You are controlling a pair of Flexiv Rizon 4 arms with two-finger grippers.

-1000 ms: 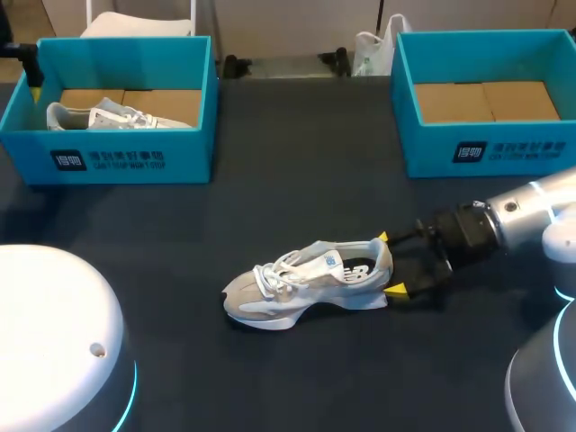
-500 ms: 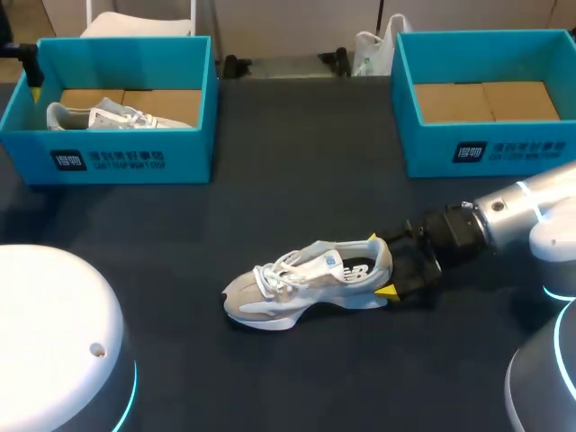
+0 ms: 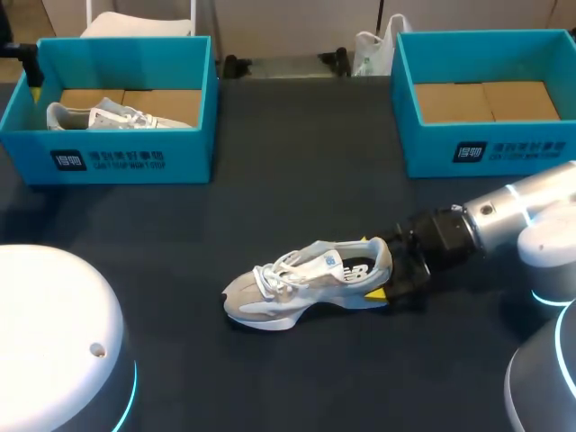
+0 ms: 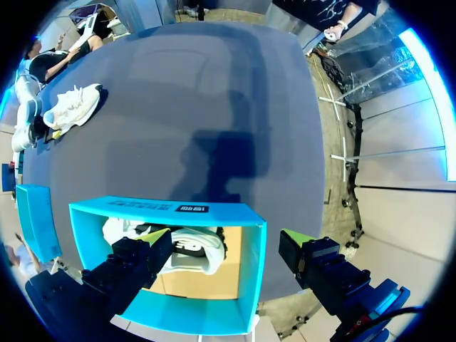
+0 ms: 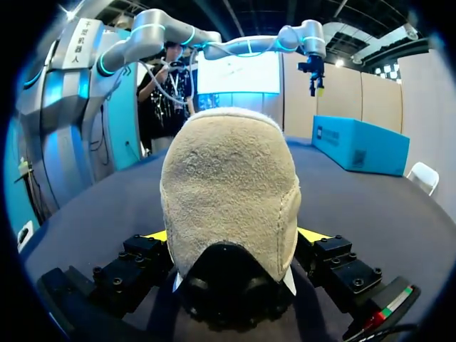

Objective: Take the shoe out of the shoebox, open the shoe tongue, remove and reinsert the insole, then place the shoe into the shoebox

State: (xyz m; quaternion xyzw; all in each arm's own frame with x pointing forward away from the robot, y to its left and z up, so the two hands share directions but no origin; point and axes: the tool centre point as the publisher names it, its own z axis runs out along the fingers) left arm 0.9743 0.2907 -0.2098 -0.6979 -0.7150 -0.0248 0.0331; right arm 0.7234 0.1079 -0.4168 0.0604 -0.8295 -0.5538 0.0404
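Tabletop (image 3: 297,189) — shoe (image 3: 306,281) crosswise, toe leftward, heel apparently between open right gripper's fingers.

The shoe (image 5: 228,185) is filling the middle of the view, heel end on, its beige suede back rising over a black heel piece. The right gripper (image 5: 235,235) is open around it: one black finger (image 5: 146,260) is sitting on each side of the shoe's heel, the yellow tips not yet gripping the heel. The dark table (image 5: 377,206) is stretching away beyond the shoe. Far past the shoe and off to one side, a teal shoebox (image 5: 360,142) is standing on the table, and the left arm (image 5: 235,44) is arching high over the shoe towards it.
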